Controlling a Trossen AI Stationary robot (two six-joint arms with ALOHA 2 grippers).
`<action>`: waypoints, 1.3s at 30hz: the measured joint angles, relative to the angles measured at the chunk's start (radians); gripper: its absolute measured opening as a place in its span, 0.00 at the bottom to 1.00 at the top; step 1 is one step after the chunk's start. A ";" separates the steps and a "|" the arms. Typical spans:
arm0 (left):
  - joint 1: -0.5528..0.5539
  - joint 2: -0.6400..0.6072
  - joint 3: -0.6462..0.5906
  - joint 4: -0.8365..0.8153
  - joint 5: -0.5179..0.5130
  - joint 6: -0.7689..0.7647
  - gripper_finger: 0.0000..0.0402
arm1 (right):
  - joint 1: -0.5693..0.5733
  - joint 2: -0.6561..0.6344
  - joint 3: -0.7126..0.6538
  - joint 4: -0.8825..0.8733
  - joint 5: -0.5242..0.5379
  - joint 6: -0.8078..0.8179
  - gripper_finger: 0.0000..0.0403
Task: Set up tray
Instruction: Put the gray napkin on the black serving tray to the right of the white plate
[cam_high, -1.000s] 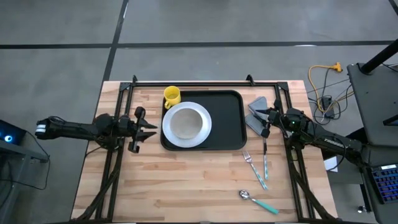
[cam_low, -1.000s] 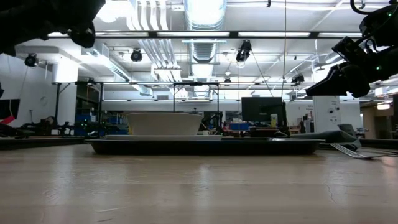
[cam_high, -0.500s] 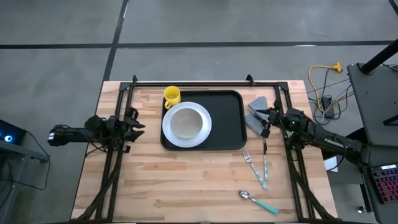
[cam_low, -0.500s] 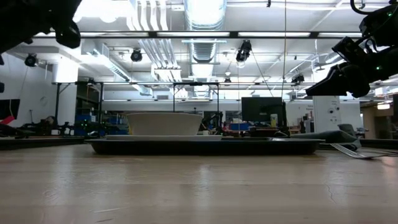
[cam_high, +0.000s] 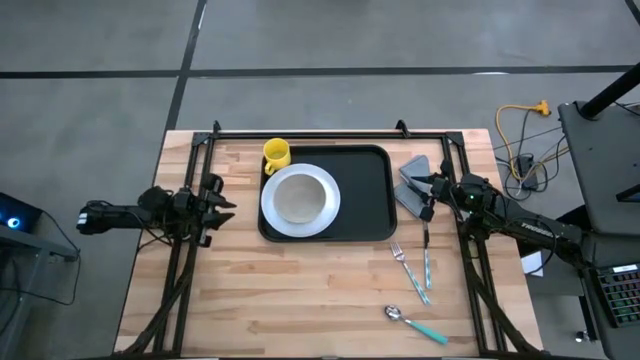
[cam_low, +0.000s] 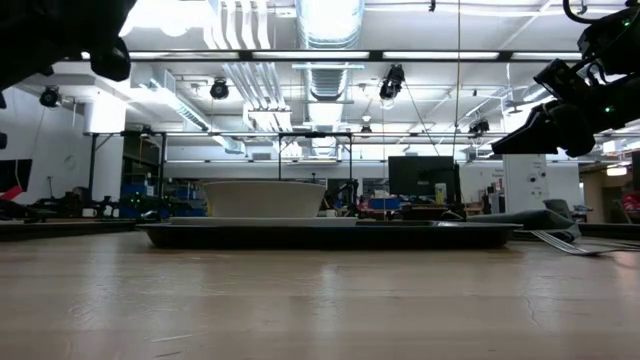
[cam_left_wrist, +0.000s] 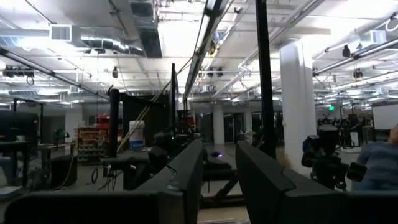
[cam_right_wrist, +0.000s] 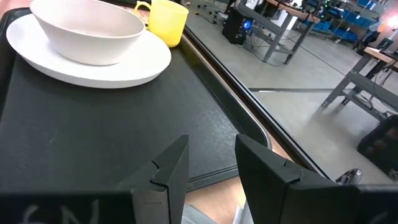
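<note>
The black tray (cam_high: 365, 205) lies at the table's far middle; it also shows in the right wrist view (cam_right_wrist: 93, 137). A white plate (cam_high: 325, 220) with a white bowl (cam_high: 298, 197) stands on its left half. A yellow mug (cam_high: 276, 153) stands in the tray's far left corner. My left gripper (cam_high: 224, 207) is open and empty, to the left of the tray and raised off the table. My right gripper (cam_high: 430, 190) is open and empty above a grey napkin (cam_high: 412, 184), to the right of the tray.
A fork (cam_high: 400, 257) and a teal-handled knife (cam_high: 427, 262) lie on the table near the tray's near right corner. A teal-handled spoon (cam_high: 415, 322) lies close to the near edge. A black frame (cam_high: 330, 132) runs along the far edge. Bare wood lies toward the table's near left.
My left gripper has drawn back from the tray toward the table's left edge and is now moving slowly. The tray, plate, bowl and mug stand as before.
</note>
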 joint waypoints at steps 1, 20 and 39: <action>0.000 0.000 0.001 -0.016 0.000 0.004 0.21 | 0.000 0.000 0.000 0.000 0.000 0.000 0.30; 0.001 0.000 0.002 -0.256 -0.002 0.079 0.21 | 0.000 0.000 0.000 0.000 0.000 0.000 0.30; 0.001 0.002 0.002 -0.391 -0.003 0.108 0.21 | 0.000 0.000 0.000 0.000 0.000 0.000 0.30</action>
